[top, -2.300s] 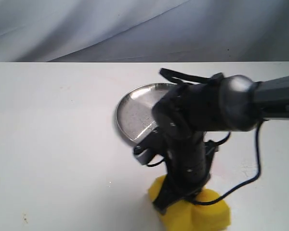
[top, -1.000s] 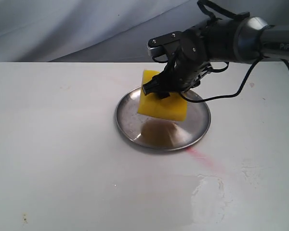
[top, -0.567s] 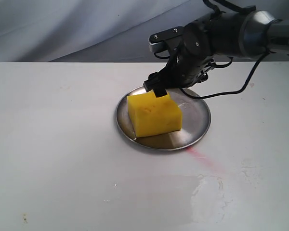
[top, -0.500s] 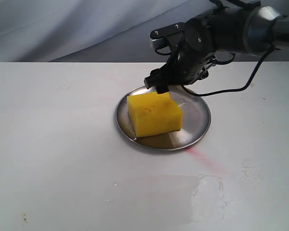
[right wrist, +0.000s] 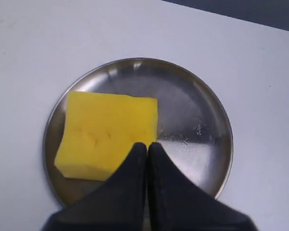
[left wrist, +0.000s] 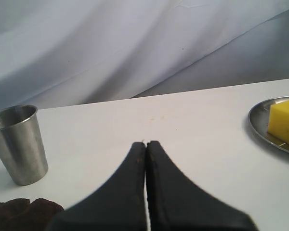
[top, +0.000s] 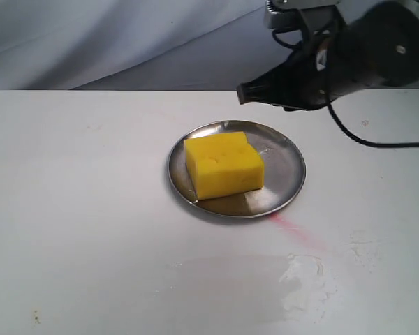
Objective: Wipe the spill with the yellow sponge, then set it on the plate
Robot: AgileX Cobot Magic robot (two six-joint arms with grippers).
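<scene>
- Right hand (top: 246, 93) has lifted clear of the sponge (top: 223, 166), closed up and empty.
- Sponge lies in the plate (top: 288, 167), below that hand.
- Left hand (left wrist: 145, 143) closed, empty; metal cup (left wrist: 18, 144) stands nearby.

Bright, even light, soft shadows, glare on the plate (top: 283, 174), right arm (top: 366, 56) motion-blurred, close-up fingers (left wrist: 125, 202) out of focus
</scene>
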